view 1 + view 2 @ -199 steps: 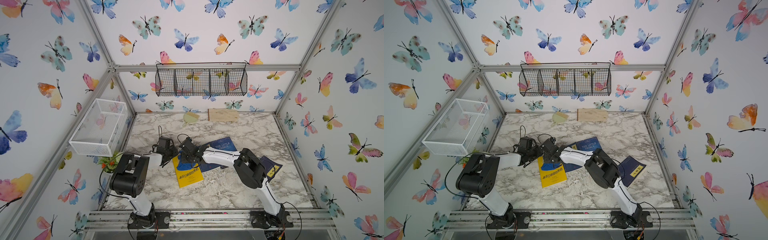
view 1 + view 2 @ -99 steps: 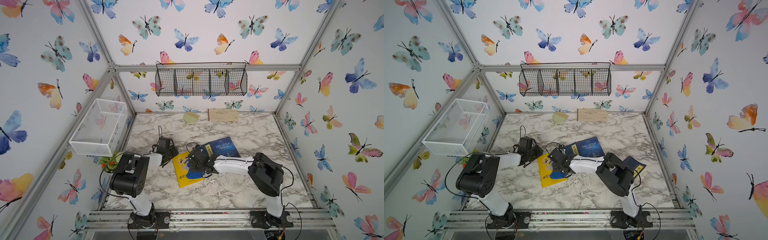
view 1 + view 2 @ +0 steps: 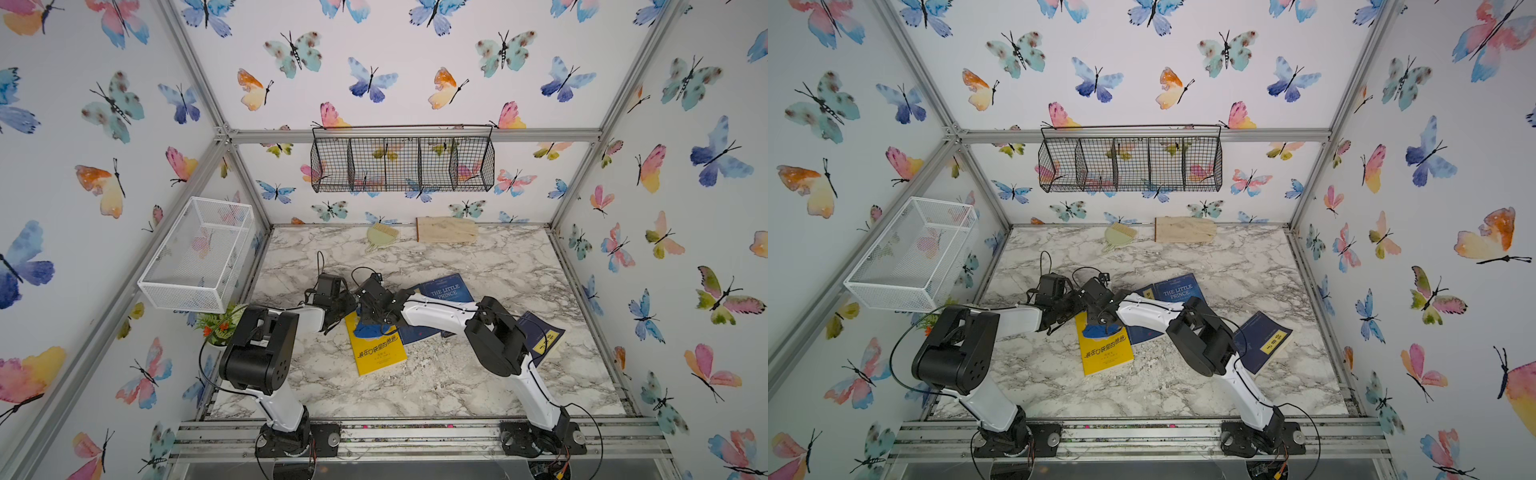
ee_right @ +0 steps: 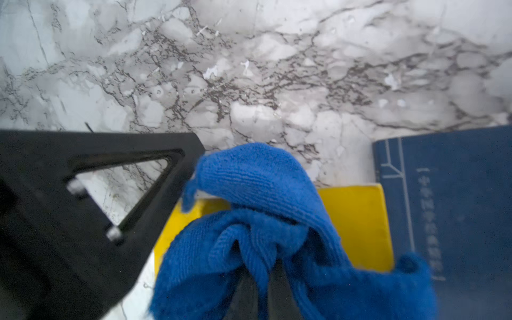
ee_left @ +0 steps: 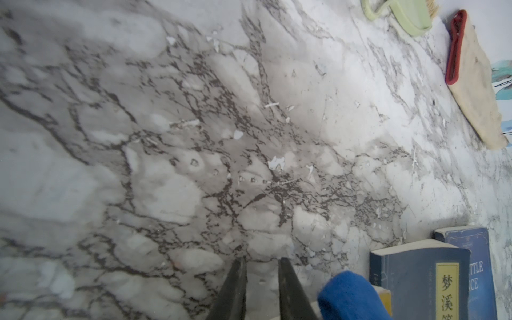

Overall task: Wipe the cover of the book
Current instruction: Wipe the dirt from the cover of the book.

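- Near the middle of the table (image 3: pixel 415 386), a little toward 7 o'clock, the yellow book (image 3: pixel 380 353) is seen lying flat with its cover up. A dark blue book (image 3: pixel 446 291) lies just beside it at 3 o'clock.
- The blue cloth (image 3: pixel 368 330) is now found at the 12 o'clock end of the cover. Half a second earlier it is shown farther toward 6 o'clock, over the middle of the cover, and a second earlier at the 12 o'clock end again.
- One stroke down the cover and back is therefore read from the top views. The book is found in the same spot throughout, so it is not being dragged along.
- Wiping is judged to be under way. The 6 o'clock half, with the printed title, is already partly covered by the strokes.
- The right claw (image 4: pixel 261 279) is pressed together on a bunched fold of the cloth (image 4: pixel 263 177). The loose folds are spread around it and rest on the yellow cover.
- The left claw (image 5: pixel 260 259) is held at the book's 11 o'clock corner, its fingers only narrowly apart. Nothing is pinched between them, and bare marble is seen through the gap.
- One left finger lies against that corner in the right wrist view. Whether the book is being pressed down cannot be told.
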Motion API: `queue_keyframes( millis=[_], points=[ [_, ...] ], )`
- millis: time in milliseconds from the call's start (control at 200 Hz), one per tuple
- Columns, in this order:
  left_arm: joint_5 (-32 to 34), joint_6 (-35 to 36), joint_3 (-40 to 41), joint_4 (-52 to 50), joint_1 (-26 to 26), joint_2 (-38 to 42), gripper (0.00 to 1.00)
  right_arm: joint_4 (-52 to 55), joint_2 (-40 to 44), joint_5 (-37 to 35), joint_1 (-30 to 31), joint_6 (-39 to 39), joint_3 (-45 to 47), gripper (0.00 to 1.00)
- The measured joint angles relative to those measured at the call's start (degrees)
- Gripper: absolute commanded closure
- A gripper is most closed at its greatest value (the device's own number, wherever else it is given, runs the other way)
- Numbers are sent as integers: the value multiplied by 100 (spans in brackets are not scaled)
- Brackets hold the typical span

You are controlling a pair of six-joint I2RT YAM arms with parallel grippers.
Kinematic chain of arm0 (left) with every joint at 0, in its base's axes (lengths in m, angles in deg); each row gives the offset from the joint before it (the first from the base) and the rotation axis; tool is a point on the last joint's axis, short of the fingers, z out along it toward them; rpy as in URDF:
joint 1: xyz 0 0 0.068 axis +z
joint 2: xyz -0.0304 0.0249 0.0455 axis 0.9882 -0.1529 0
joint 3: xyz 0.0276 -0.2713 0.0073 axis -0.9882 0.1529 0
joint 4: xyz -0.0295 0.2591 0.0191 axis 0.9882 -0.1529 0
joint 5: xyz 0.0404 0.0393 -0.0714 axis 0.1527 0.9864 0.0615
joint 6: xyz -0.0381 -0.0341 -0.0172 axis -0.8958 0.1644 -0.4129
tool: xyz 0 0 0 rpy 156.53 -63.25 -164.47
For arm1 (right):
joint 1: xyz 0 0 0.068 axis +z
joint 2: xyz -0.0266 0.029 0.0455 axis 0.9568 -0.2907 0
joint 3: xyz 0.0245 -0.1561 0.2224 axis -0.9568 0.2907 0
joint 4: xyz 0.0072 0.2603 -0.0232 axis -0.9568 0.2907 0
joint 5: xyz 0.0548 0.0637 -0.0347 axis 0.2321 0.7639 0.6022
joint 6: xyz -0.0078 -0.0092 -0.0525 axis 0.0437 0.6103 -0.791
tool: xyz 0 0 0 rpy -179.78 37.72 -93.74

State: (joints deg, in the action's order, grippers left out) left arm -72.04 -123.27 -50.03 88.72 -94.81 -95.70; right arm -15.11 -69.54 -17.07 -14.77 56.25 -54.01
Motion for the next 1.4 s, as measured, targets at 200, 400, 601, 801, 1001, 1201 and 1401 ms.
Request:
queue_keyframes(
  millis=[200,400,601,801,1001,1201,1401],
  points=[
    [0,0,0,0,0,-2,76,-164,1172,92,68,269,1617,99],
    [0,2,0,0,0,7,74,146,1036,92,92,319,1373,99],
    [256,140,334,-201,-140,610,67,236,404,7,98,278,540,99],
    [509,282,605,-188,-568,1606,65,114,442,7,94,286,647,99],
    [337,111,713,11,-601,1335,66,-35,514,15,22,306,787,99],
    [111,-46,590,63,-597,800,66,-201,599,240,-90,315,938,99],
    [13,-160,411,249,-518,492,68,-376,706,385,-131,378,1119,99]
  ],
)
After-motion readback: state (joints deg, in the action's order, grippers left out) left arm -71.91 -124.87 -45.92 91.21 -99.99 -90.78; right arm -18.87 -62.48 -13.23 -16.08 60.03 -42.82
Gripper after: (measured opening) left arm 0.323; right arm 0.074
